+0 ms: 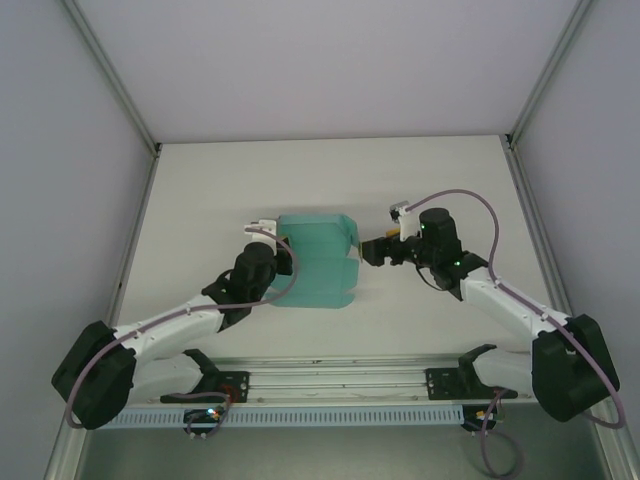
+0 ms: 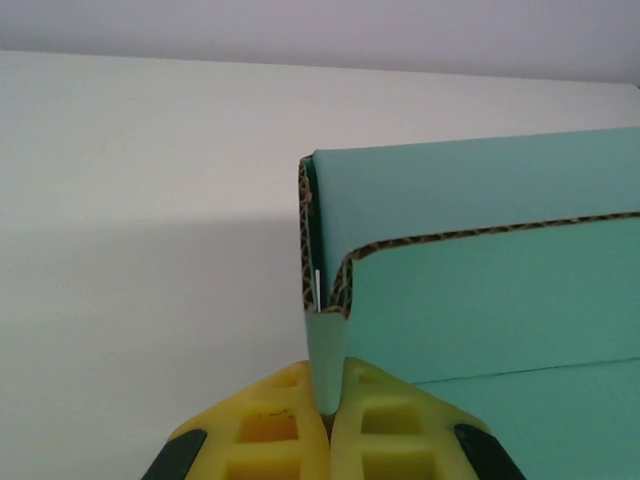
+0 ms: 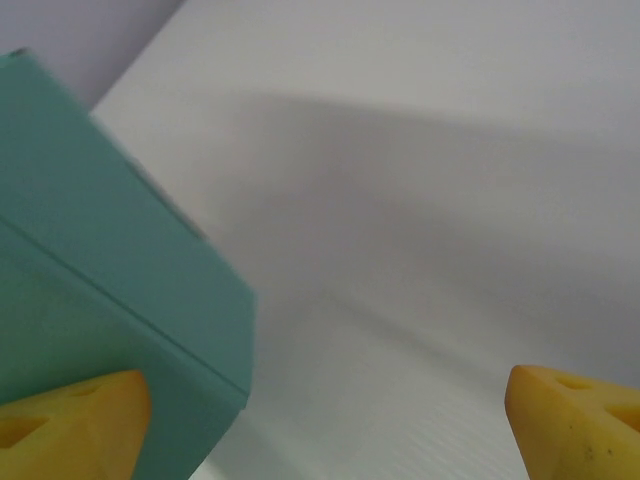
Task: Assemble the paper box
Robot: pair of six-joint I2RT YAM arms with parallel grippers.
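Here we count one paper box [image 1: 315, 262], two arms and two claws, and each claw has two yellow fingers. The box is the only teal thing. The left claw holds it above the white surface [image 1: 420, 190] near the middle, between the two claws, partly folded, with one wall standing at the far side and flat panels towards the arms.

In the left wrist view the box [image 2: 480, 290] is teal-green card with smooth, matte faces. Its cut edges show a brown wavy core, so the card is corrugated. One corner is rounded where the edge curves down. The left claw [image 2: 328, 400] is pressed together on a thin teal flap at the left end of the box. Its fingers [image 2: 270, 430] are of yellow plastic with square hollows in a grid.

The right claw [image 1: 372, 250] is just beside the right edge of the box. In the right wrist view it [image 3: 325, 430] is spread wide. A sharp straight corner of the box [image 3: 100, 260] is by one finger [image 3: 70, 420]; whether they touch we cannot tell.
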